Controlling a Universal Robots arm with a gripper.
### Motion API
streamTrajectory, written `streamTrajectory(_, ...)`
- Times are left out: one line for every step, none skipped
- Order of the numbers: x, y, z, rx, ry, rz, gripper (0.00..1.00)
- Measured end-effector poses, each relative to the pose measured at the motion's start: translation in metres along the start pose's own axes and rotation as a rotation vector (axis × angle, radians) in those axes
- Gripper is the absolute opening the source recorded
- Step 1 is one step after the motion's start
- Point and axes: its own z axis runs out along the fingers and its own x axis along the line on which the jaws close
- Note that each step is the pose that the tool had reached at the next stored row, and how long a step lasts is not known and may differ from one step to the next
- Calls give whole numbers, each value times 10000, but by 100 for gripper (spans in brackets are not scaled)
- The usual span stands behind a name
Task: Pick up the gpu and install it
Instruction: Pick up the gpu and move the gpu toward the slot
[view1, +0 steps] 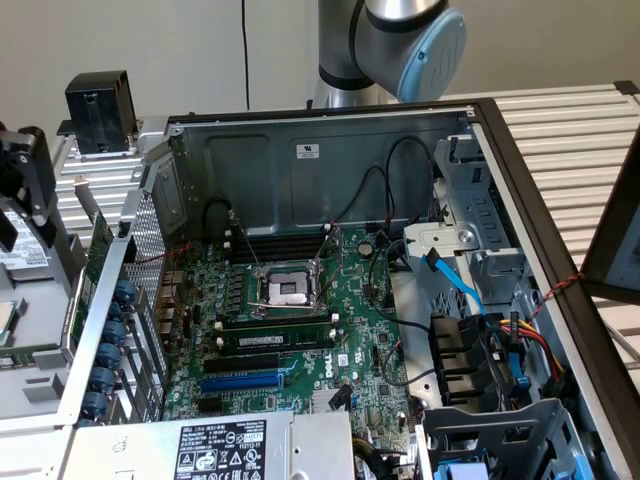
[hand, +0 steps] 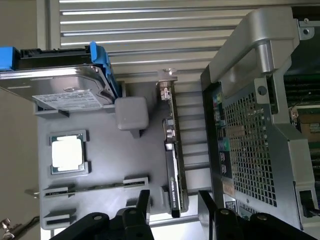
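As one claw (hand: 173, 200) gapes, one gpu (hand: 172, 150) stands near one processor (hand: 67, 152).

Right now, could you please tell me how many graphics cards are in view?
1. The gpu stands on edge in the grey parts tray beside the computer case, with the open tool at its end. None sits on the motherboard; others could be hidden.

The exterior view looks steeply down from close by into the open computer case (view1: 330, 150), facing the arm (view1: 400, 40) behind it; the motherboard (view1: 370, 330) sits mid-frame. The wrist view looks down, even nearer, past the gripper (hand: 174, 195) onto a grey tray (hand: 105, 165) just beside the case; both views share the case's perforated wall (view1: 145, 300)
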Motion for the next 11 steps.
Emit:
streamTrajectory(-4, -3, 20, -1, -3, 6, 51)
streamTrajectory(-4, -5, 37, 1, -3, 18, 51)
streamTrajectory(-2, -7, 54, 2, -5, 33, 51)
streamTrajectory(-1, -10, 72, 2, -7, 51, 51)
streamTrajectory(0, -13, 90, -1, -11, 78, 51)
streamTrajectory(2, -16, 109, -6, -16, 112, 51)
streamTrajectory(4, -18, 127, -9, -20, 141, 51)
streamTrajectory(6, -21, 146, -14, -23, 170, 51)
streamTrajectory(7, -22, 161, -28, -26, 197, 51)
streamTrajectory(9, -23, 173, -56, -29, 228, 51)
streamTrajectory(10, -25, 183, -93, -29, 267, 51)
